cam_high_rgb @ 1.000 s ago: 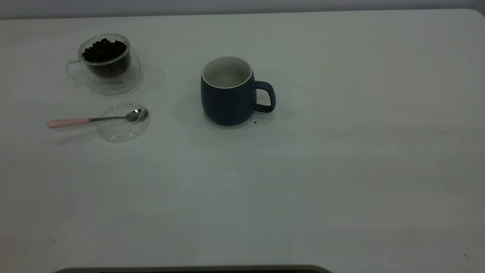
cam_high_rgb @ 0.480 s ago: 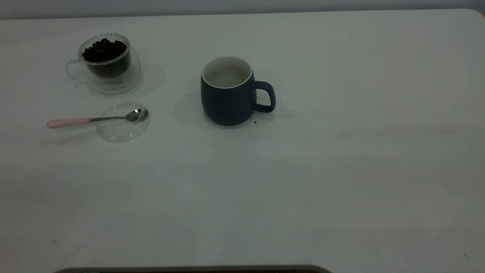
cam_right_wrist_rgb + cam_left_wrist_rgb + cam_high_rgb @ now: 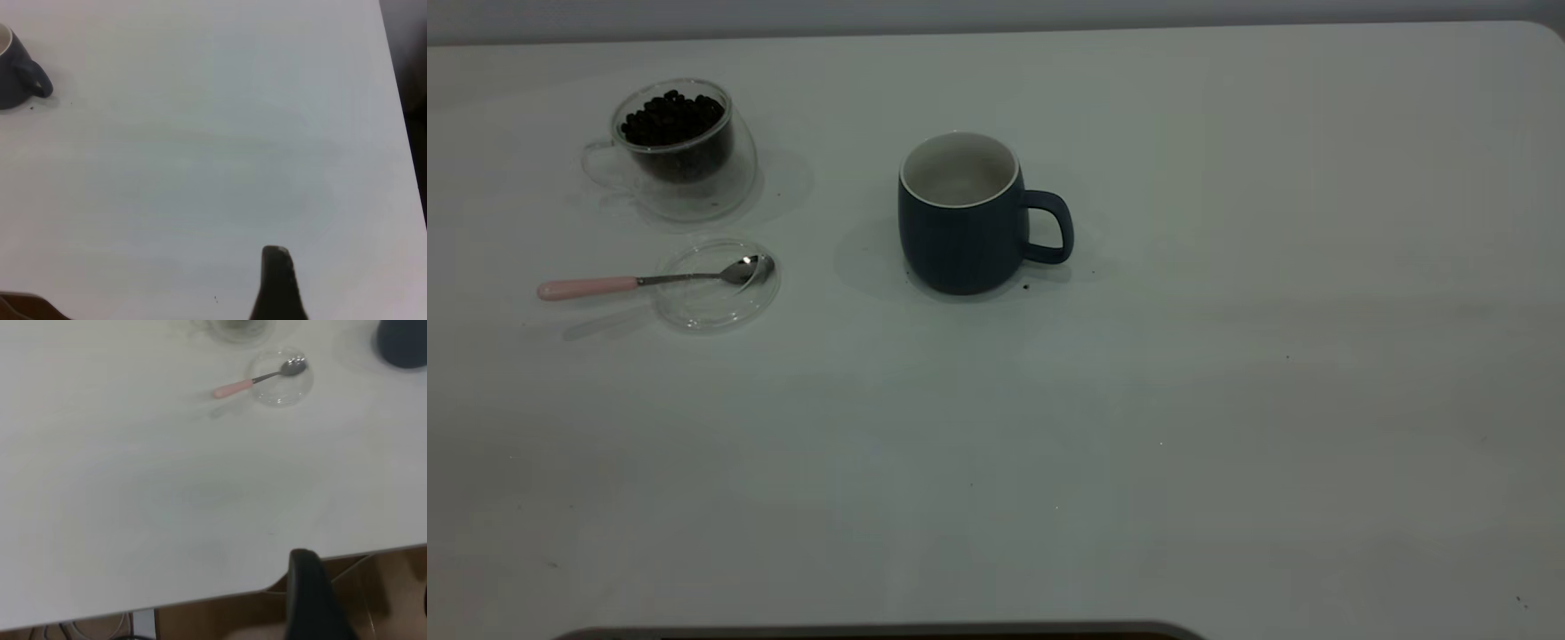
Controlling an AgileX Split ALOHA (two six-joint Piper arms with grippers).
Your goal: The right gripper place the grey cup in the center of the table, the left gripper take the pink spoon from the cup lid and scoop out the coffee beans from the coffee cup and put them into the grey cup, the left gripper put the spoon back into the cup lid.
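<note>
The grey cup point(image 3: 961, 216) stood upright near the middle of the white counter point(image 3: 1227, 373), handle to the exterior view's right. At the left, the clear coffee cup point(image 3: 679, 149) held dark coffee beans point(image 3: 671, 117). Just in front lay the cup lid point(image 3: 717, 284), the pink spoon point(image 3: 649, 281) resting bowl-in, handle pointing left.

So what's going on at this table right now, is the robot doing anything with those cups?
Nothing is being handled at this moment. The grey cup stands alone near the middle of the table, and no beans show inside it. The coffee cup holds its coffee beans, and the pink spoon lies with its bowl in the cup lid. Both arms sit back at the table's edge, clear of everything.
</note>
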